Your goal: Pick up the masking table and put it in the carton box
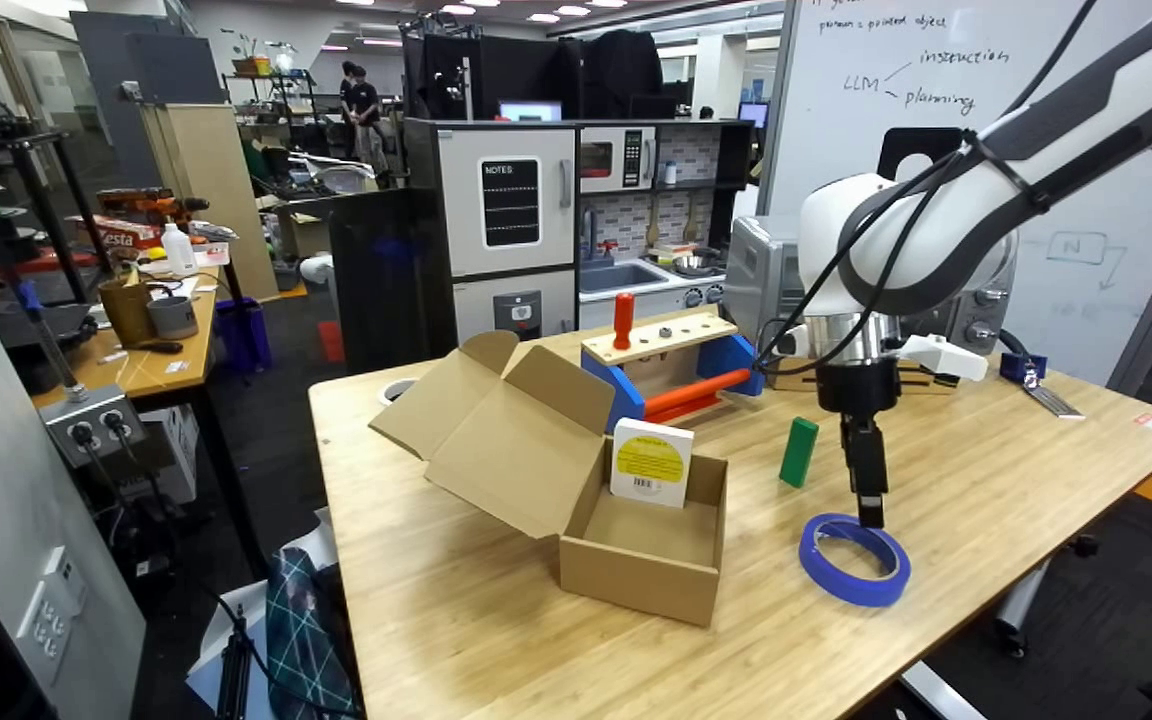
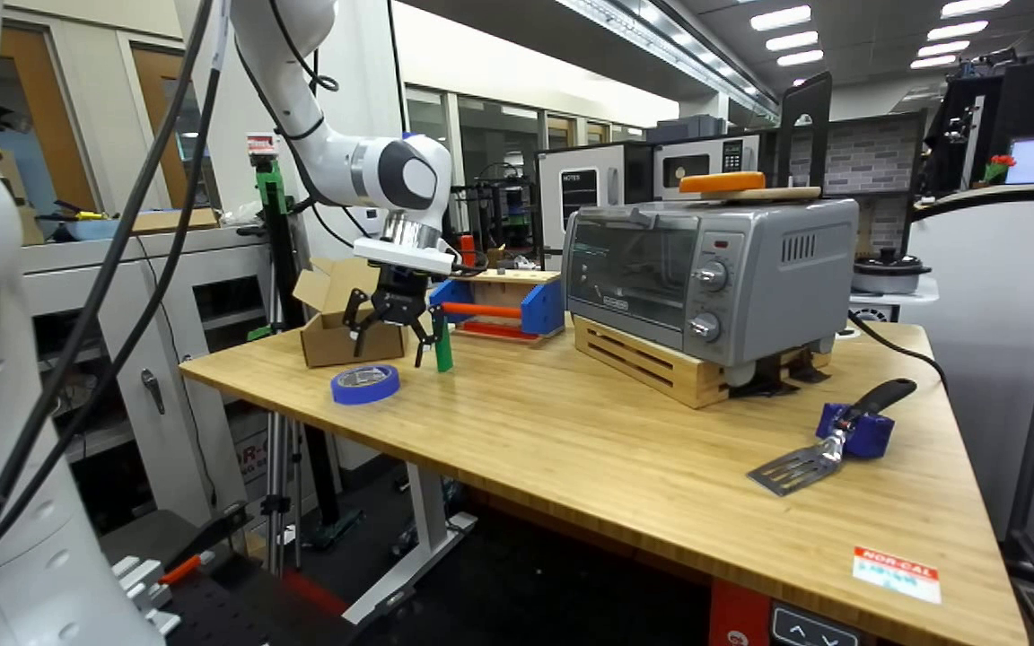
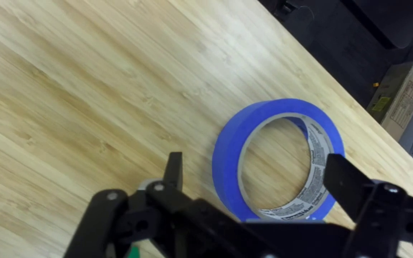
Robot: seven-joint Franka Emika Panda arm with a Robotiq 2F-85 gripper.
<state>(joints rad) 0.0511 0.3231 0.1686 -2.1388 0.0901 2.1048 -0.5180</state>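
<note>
The masking tape is a blue ring-shaped tape roll lying flat on the table in both exterior views (image 1: 861,592) (image 2: 364,393) and in the wrist view (image 3: 226,161). My gripper (image 3: 255,156) is open and empty above the roll; in the wrist view one finger is left of the ring and the other overlaps its right rim. The gripper also shows in both exterior views (image 1: 871,512) (image 2: 389,357), pointing down. The carton box (image 1: 636,585) stands open with its lid folded back; it also shows behind the gripper in an exterior view (image 2: 324,345).
A white and yellow packet (image 1: 651,465) stands inside the box. A green block (image 1: 798,453) stands upright near the roll. A red-and-blue toy rack (image 1: 696,390) is behind the box. A toaster oven (image 2: 661,278) and a spatula (image 2: 804,467) are on the table. The table edge (image 3: 371,123) is near the roll.
</note>
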